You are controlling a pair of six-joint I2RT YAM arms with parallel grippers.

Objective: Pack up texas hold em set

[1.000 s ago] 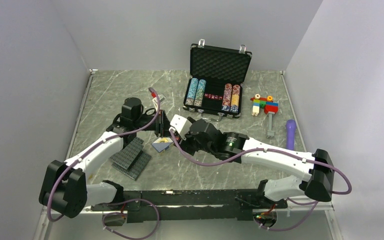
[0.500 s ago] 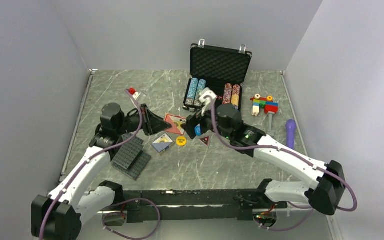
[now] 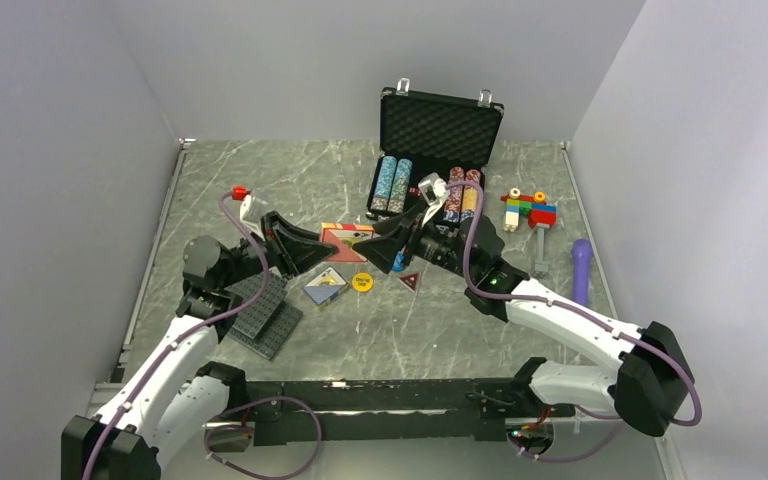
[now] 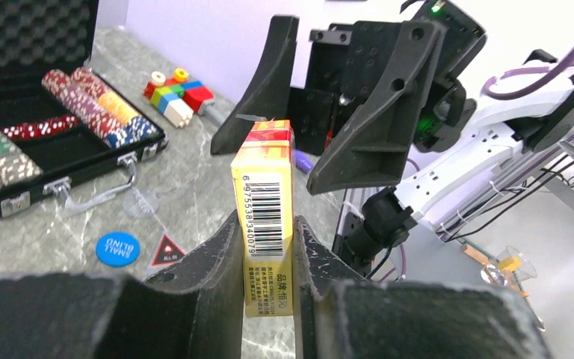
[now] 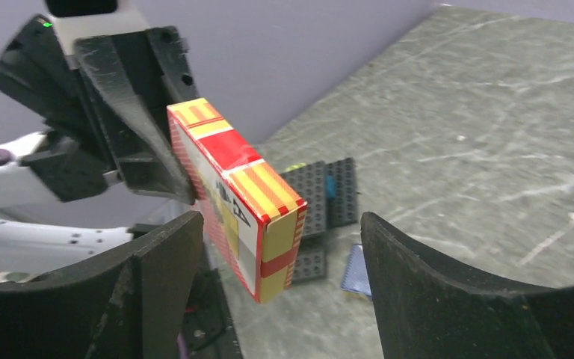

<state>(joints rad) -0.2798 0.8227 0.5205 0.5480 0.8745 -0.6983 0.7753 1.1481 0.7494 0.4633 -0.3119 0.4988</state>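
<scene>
Top external view, stock as I read it from my station.

1. Left hand (image 3: 328,243): clamped on a red-and-yellow card deck (image 3: 345,237), which it holds clear of the worktop (image 3: 260,180) near the middle. In the left wrist view the barcode edge of the box faces the camera and a finger presses on each broad face.
2. Right hand (image 3: 372,250): fingers spread wide, one on either side of the deck's free end. In the right wrist view I see a gap on both sides, so there is no contact.
3. Briefcase (image 3: 440,125): black, open at the back of the worktop, its foam-lined lid upright.
4. Chip rows (image 3: 393,183): two at the left of the tray and two at the right.
5. Red dice (image 4: 41,129): lined up in the tray between the chip rows.
6. Loose on the worktop in front of the case:
   - yellow button (image 3: 362,282)
   - red-triangle button (image 3: 409,281)
   - blue button (image 4: 116,248)
   - flat blue pack (image 3: 325,287)
7. Dark studded plates (image 3: 260,315): lying under the left arm.
8. Toy-block figure (image 3: 528,208): to the right of the case.
9. Purple cylinder (image 3: 581,268): near the right edge of the worktop.
</scene>
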